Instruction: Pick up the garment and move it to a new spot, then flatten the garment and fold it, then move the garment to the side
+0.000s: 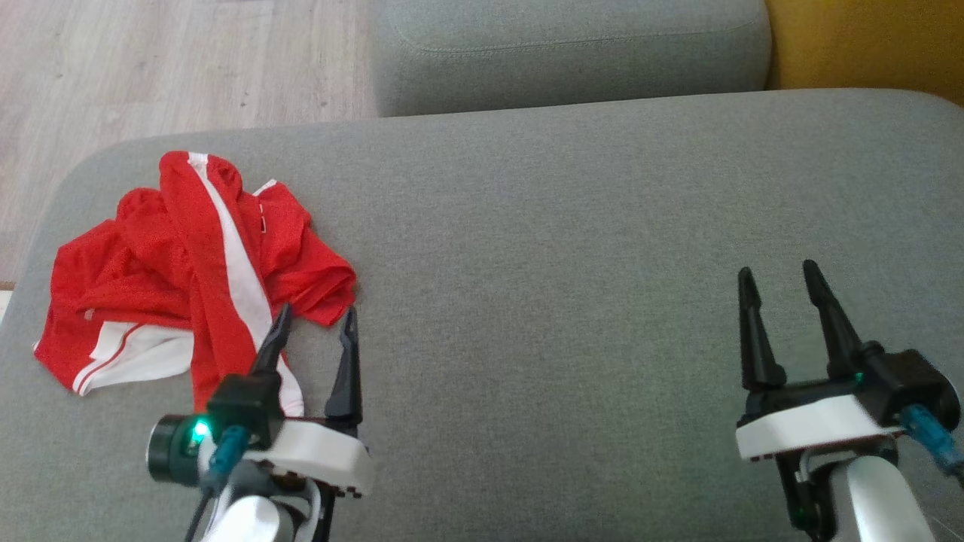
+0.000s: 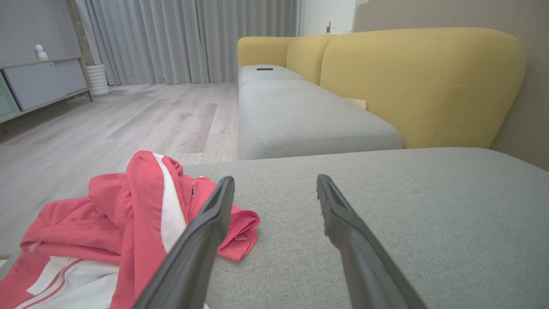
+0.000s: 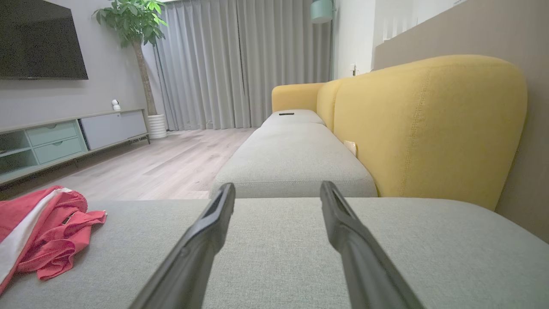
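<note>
Describer: Two grippers with long dark fingers sit nearest the camera. The left gripper (image 1: 316,312) and the right gripper (image 1: 777,269) both have their jaws spread wide and hold nothing.

Reader: What is beneath them?

Describer: A broad grey fabric seat cushion (image 1: 565,263). A crumpled red mesh garment with white stripes (image 1: 181,263) lies at the cushion's left end, close to the rounded edge. The left gripper's fingers point at its near hem. One finger overlaps the cloth in the head view, but I cannot tell whether it touches. The right gripper is well apart, over bare cushion.

Reader: What could go wrong?

Describer: As I judge it, a shallow pinch could catch only one loose layer, so the rest trails or slips free. A sideways nudge could also push the heap off the nearby edge.
</note>
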